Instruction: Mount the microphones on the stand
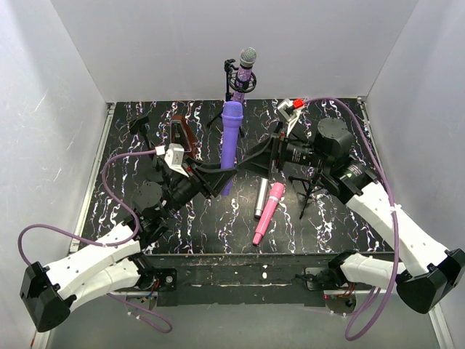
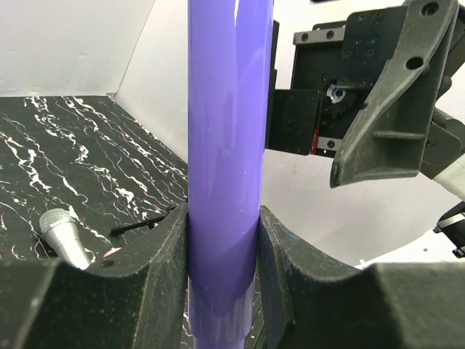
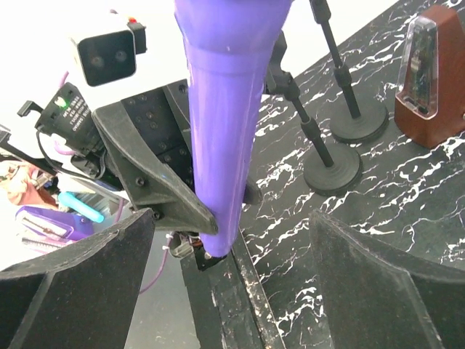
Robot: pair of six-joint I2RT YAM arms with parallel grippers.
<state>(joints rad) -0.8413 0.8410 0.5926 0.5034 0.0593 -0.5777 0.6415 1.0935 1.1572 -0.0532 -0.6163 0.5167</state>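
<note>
Nearest on the marbled tabletop [image 1: 320, 231], the pink microphone [image 1: 267, 213] and the silver-grey microphone [image 1: 259, 198] lie loose, just beside each other. Behind them the left claw [image 1: 222, 177] [image 2: 221, 251] is clamped on the smooth violet microphone [image 1: 231, 142] [image 2: 221, 145] [image 3: 229, 109] near its narrow end. The right claw [image 1: 251, 162] [image 3: 232, 251] faces it, fingers spread wide, holding nothing. Farther left are a dark red metronome [image 1: 185, 134] [image 3: 429, 69] and two round-footed stands [image 3: 330, 171]. At the back, a stand [image 1: 227, 94] carries the glittery purple microphone [image 1: 246, 69]. That makes four microphones: one mounted, one gripped, two lying.
</note>
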